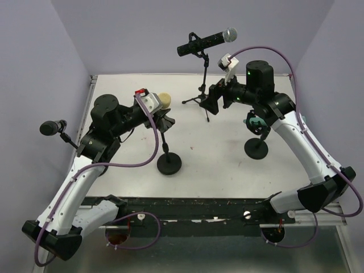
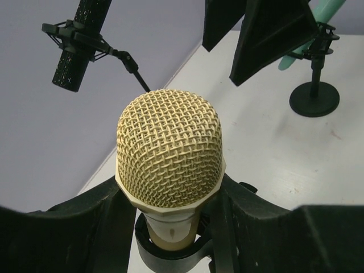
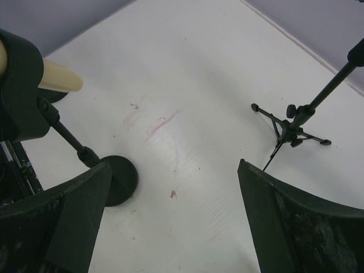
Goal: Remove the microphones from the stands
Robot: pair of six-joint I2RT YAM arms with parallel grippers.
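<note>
The cream microphone (image 2: 169,142) is seated in the clip (image 2: 170,254) of its stand (image 1: 169,164), whose round base is planted on the table (image 1: 227,170) at about 8 o'clock from the table's centre. The head of the microphone is tilted up and towards about 8 o'clock. It is grasped by the left gripper (image 2: 173,187): one finger is set at 9 o'clock and the other at 3 o'clock of the grille's lower rim. Both appear to be pressed against it, though the contact lines are lost in shadow.

The right gripper (image 3: 174,168) is held wide apart with nothing between its fingers, above bare tabletop just right of the cream microphone's stand. A black microphone (image 1: 207,41) on a tripod (image 1: 202,99) is seen at 12 o'clock, near the back edge. A teal microphone (image 1: 254,121) on a round-based stand is placed at 3 o'clock, under the right arm.
</note>
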